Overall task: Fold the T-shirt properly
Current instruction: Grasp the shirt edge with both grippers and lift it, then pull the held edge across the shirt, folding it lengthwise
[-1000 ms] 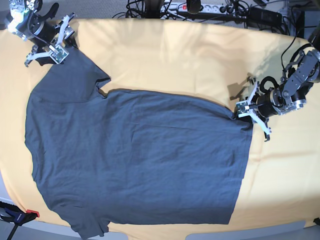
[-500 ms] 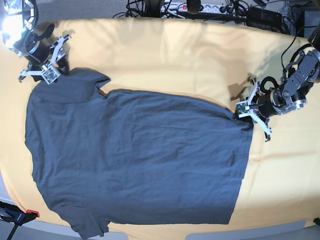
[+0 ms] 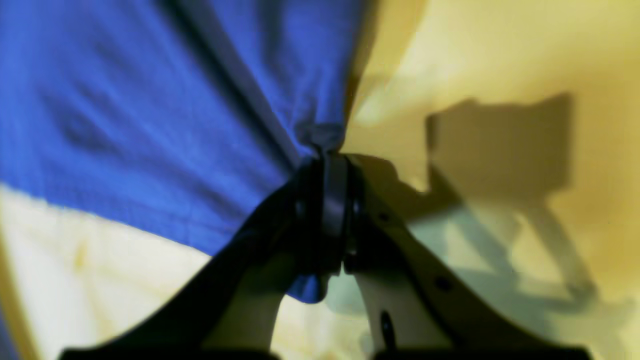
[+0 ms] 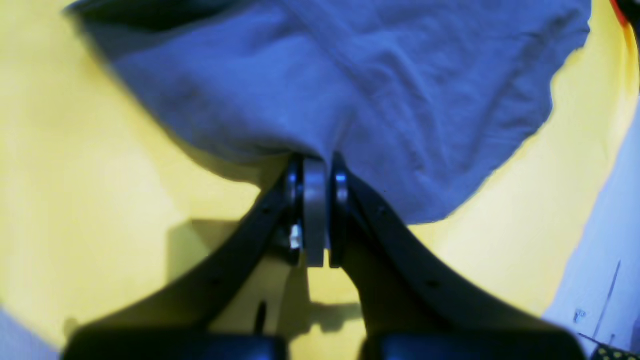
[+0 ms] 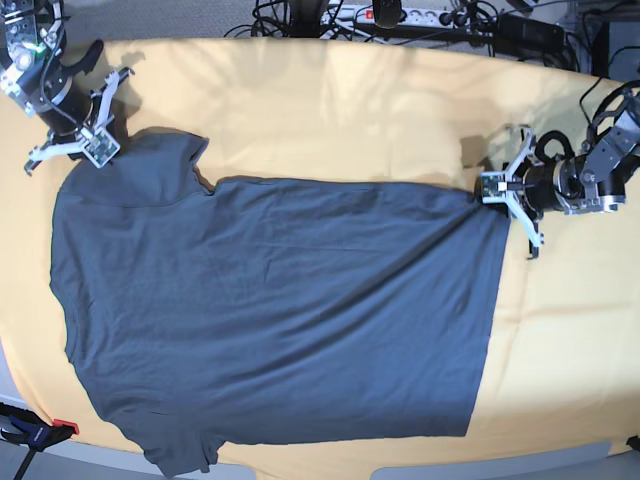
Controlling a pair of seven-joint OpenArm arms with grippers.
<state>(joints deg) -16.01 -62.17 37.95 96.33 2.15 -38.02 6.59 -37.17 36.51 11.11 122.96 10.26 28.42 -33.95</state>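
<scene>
T-shirt (image 5: 270,320) spread flat and unfolded on the yellow tablecloth (image 5: 350,110), sleeves toward the base view's left, hem toward its right. Your left gripper (image 5: 497,190) is pressed together on the hem's far corner, fabric bunched between the jaws. Your right gripper (image 5: 88,150) is pressed together at the far sleeve's edge, cloth apparently pinched. Judged from this, both corners are secured; no fold is made, so every fold remains ahead of you.

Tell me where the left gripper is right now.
In the base view the left gripper is at the right, shut on the T-shirt's upper right corner, over the yellow tablecloth.
</scene>
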